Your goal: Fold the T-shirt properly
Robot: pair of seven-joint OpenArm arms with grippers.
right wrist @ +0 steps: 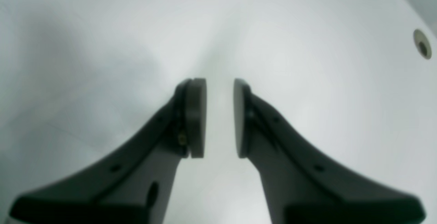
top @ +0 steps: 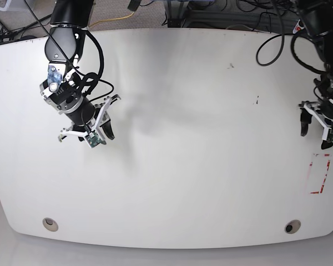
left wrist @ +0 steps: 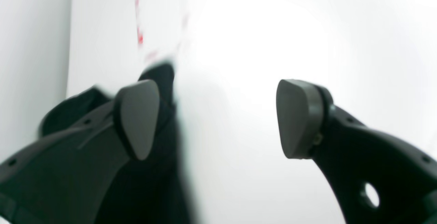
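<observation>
Dark blur behind left gripper, perhaps cloth

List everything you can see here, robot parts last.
table: one, white, fills the base view.
tape rectangle: one, red, on the table near its right edge in the base view.
round holes: two, grey-rimmed, near the table's front edge, one toward each corner.
small marks: a couple, dark, on the far right part of the table.
cables: several, black and one yellow, beyond the far edge.
T-shirt: one, black, partly visible behind the left gripper.
right gripper: one, black, above the table's left part in the base view, narrow gap between the jaws, nothing between them.
left gripper: one, black, by the tape rectangle, jaws wide apart, empty.
</observation>
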